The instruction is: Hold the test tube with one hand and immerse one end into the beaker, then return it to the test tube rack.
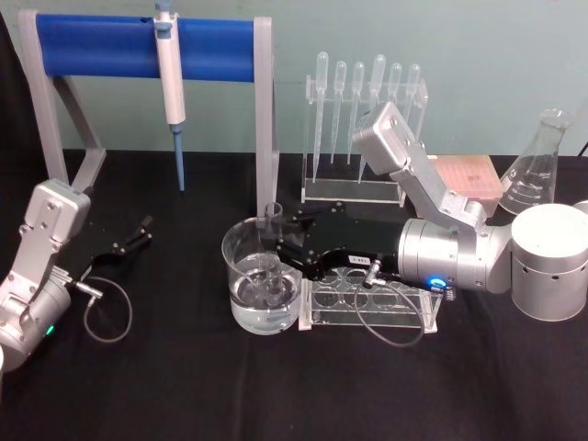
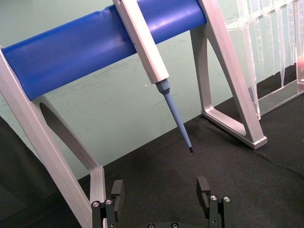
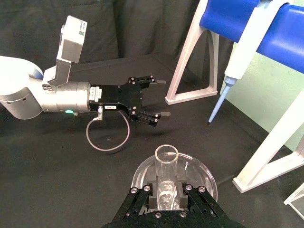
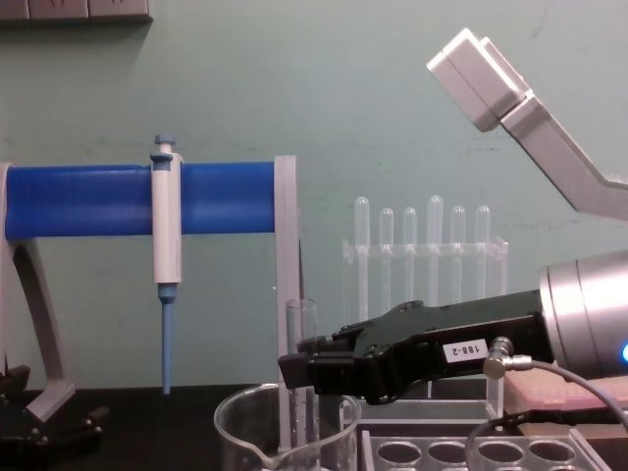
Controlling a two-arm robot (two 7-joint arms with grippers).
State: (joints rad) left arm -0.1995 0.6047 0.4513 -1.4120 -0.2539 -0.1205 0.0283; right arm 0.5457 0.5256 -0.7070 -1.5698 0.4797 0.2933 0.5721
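Observation:
The beaker [image 1: 241, 268] stands at the table's middle, holding clear water. The test tube [image 1: 272, 220] stands upright inside it, lower end down in the water, rim above the beaker's edge. My right gripper [image 1: 281, 250] reaches in from the right and is shut on the test tube [image 3: 166, 164], its black fingers [image 3: 153, 198] clamping it over the beaker [image 3: 142, 174]. The chest view shows the tube [image 4: 301, 329] rising above the right gripper [image 4: 294, 371] and beaker [image 4: 245, 429]. My left gripper [image 1: 135, 239] rests open at the far left, open [image 2: 160, 192] and holding nothing.
A blue-barred stand [image 1: 101, 46] with a hanging pipette [image 1: 171, 87] is behind the beaker. A rack of plastic pipettes [image 1: 363, 119] stands at back centre. A clear holed rack [image 1: 367, 303] lies under my right wrist. A conical flask [image 1: 537, 170] and pink box [image 1: 469, 175] sit back right.

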